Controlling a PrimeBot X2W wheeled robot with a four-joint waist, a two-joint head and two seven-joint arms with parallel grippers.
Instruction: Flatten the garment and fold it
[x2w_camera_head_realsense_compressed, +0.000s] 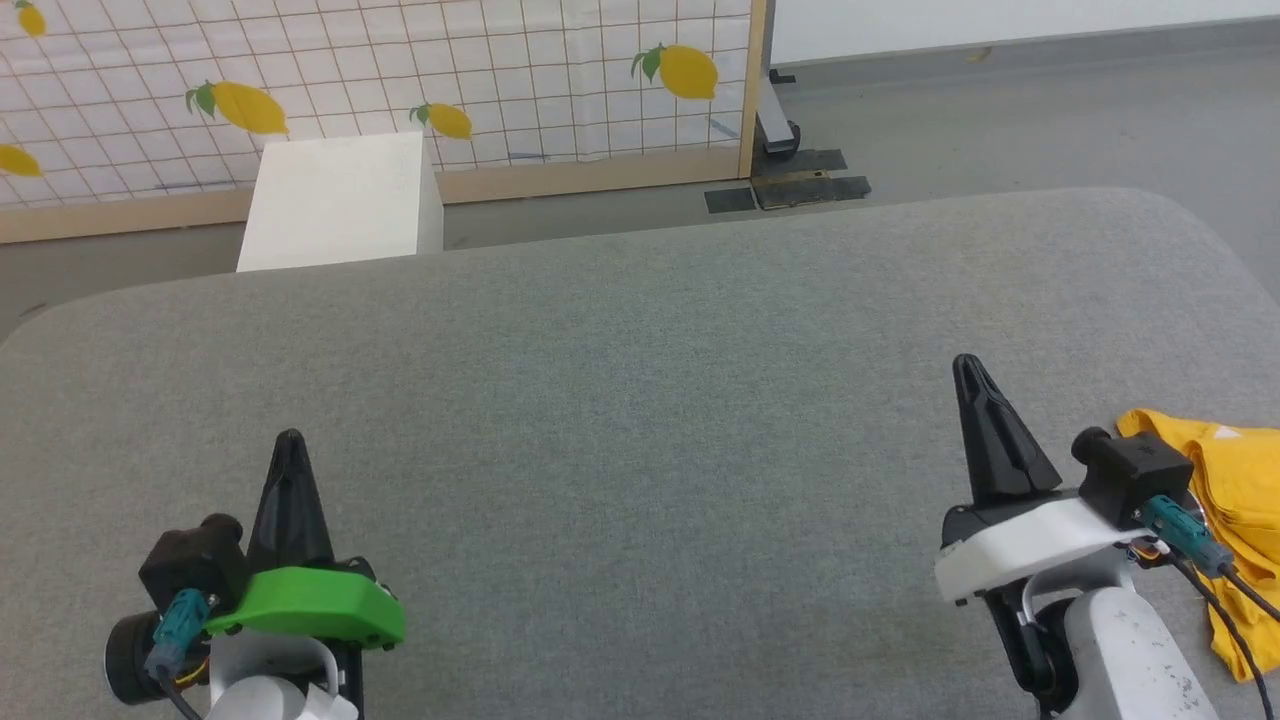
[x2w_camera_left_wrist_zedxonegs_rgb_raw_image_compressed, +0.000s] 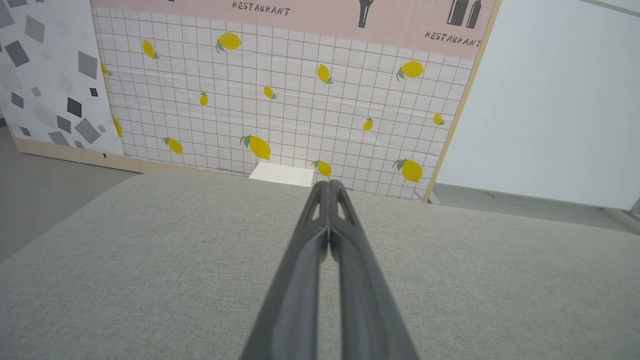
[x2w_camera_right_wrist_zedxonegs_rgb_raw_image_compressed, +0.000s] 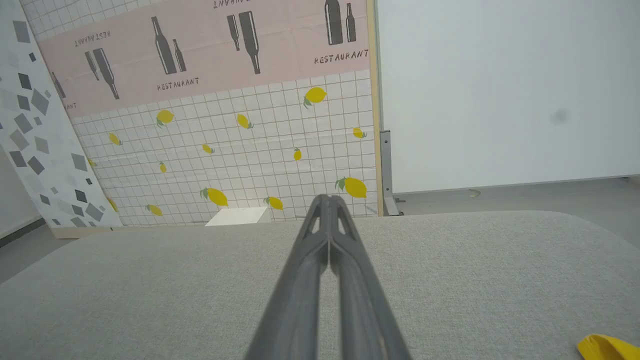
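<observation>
Garment: the yellow garment (x2w_camera_head_realsense_compressed: 1240, 480) lay bunched on the near right part of the worktop (x2w_camera_head_realsense_compressed: 640, 330), cut off by the right edge of the head view. A small pale patch showed on its top. A yellow corner of it also sat in the lower right corner of the right wrist view.
Worktop: it was covered in grey woven cloth and had rounded far corners.
Left claw: the left claw (x2w_camera_head_realsense_compressed: 290, 442), with a green cover at its wrist, was at the near left of the worktop. Its two dark fingers were pressed together to the tips, gripped nothing, and pointed toward the far edge.
Right claw: the right claw (x2w_camera_head_realsense_compressed: 968, 365), with a white cover at its wrist, was at the near right. Its fingers were likewise together and held nothing.
Claw and garment: the cloth lay just beside the right wrist, on its outer side, apart from the fingertips.
Contact with cloth surface: neither claw touched the worktop.
Beyond the far edge: a white box (x2w_camera_head_realsense_compressed: 340, 200) stood on the grey floor (x2w_camera_head_realsense_compressed: 1000, 120), in front of a screen (x2w_camera_head_realsense_compressed: 500, 70) printed with a grid and lemons.
Upper screen: the wrist views showed a pink band with bottles and the word RESTAURANT.
</observation>
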